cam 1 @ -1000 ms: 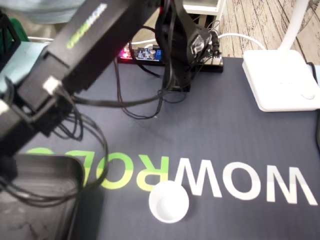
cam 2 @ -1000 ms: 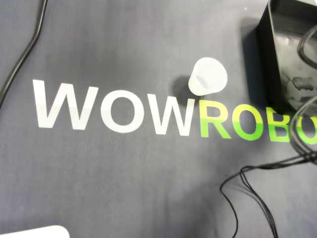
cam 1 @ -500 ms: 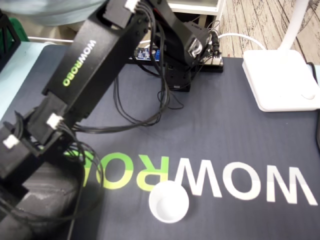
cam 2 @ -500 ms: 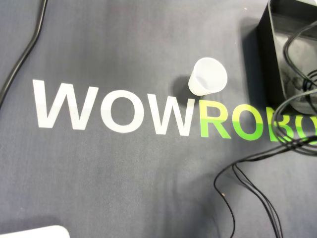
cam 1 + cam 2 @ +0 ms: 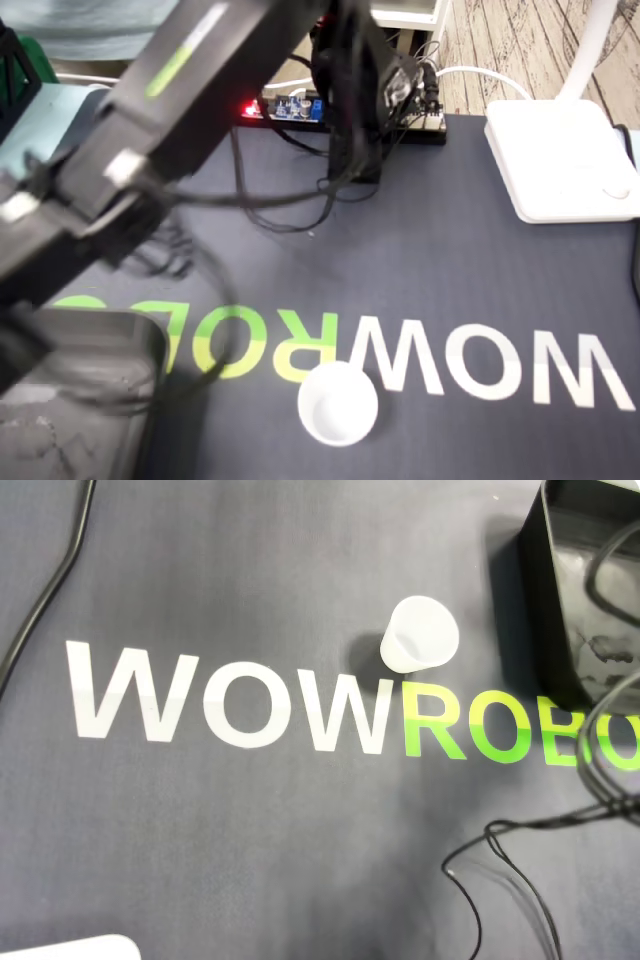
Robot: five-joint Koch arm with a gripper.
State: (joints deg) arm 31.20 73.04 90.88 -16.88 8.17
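A dark grey mat [image 5: 450, 250] covers the bench, printed with white and green lettering [image 5: 230, 700]. In the fixed view a white lamp base [image 5: 560, 160] sits at its far right corner. Beyond lie a pale wood-plank floor [image 5: 510, 40] and a white shelf [image 5: 405, 12].

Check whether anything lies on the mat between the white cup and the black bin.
Nothing visible does: in the overhead view only bare mat separates the white cup from the black bin beside it.

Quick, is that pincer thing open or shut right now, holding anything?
Pincer: cannot be told. Neither view shows it; the arm leaves the fixed view at its left edge, above the black bin.
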